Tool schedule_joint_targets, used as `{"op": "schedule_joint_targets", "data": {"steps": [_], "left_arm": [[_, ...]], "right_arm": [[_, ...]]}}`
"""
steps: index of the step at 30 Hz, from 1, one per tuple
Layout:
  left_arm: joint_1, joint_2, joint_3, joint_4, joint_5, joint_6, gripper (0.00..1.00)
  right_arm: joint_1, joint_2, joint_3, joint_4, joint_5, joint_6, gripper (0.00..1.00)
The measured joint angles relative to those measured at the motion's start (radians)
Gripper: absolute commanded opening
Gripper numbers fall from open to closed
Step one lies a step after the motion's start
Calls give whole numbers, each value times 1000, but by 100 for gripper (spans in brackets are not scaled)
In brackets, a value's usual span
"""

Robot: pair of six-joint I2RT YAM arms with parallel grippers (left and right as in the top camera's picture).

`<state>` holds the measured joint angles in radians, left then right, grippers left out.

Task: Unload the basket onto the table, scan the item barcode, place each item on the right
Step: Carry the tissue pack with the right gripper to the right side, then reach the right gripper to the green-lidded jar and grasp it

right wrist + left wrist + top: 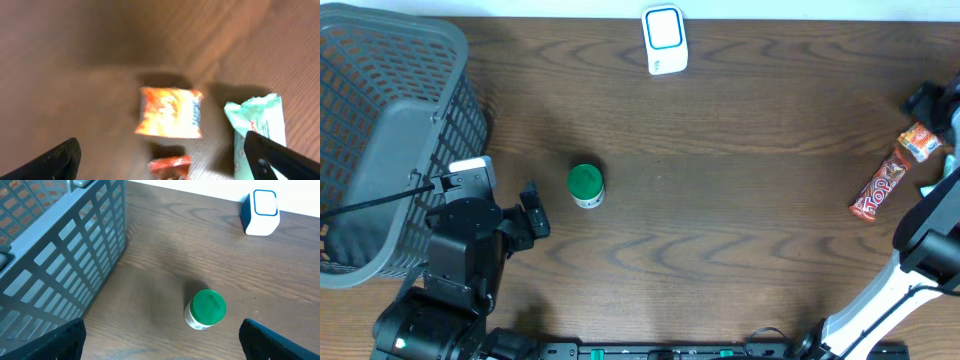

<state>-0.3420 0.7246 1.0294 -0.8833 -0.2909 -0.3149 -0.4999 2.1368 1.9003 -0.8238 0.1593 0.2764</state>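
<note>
No item is held at this moment, so the step in hand is judged to be the picking up of something to scan. The right gripper (161, 155) is seen with its fingers spread wide, and nothing is caught between them. It is hung over the orange packet (170, 112), which is lying flat on the table (740, 230) at the far right. A teal packet (257, 125) is lying just beside the orange one, and the end of a red wrapper (170, 167) is seen near it too.

The left gripper (160, 337) is also opened wide and is empty. It is pointed at the green-lidded jar (206, 309), which is stood upright on the table, apart from the fingers. The scanner (665, 40) is placed at the far edge of the table, well apart from both the packet and the jar. The basket (380, 150) is set at the left.

Which item is meant cannot be told for sure. For the next move, one gripper needs to be lowered around an item and shut gently. The item then needs to be carried to the scanner with its barcode turned toward it. No barcode can be seen yet.
</note>
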Motion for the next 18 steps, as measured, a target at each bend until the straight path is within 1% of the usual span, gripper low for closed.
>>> {"op": "schedule_joint_targets", "data": {"steps": [4,8,12,18], "left_arm": [[0,0,0,0,0,0,98],[0,0,0,0,0,0,98],[0,0,0,0,0,0,98],[0,0,0,0,0,0,98]], "right_arm": [[37,-58,108,-76,-142,5,99],[148,-143,146,-131,-296,37,99],[353,-157,153,-230,-368,79,99],[710,-134,151,-293,-351,99,99]]}}
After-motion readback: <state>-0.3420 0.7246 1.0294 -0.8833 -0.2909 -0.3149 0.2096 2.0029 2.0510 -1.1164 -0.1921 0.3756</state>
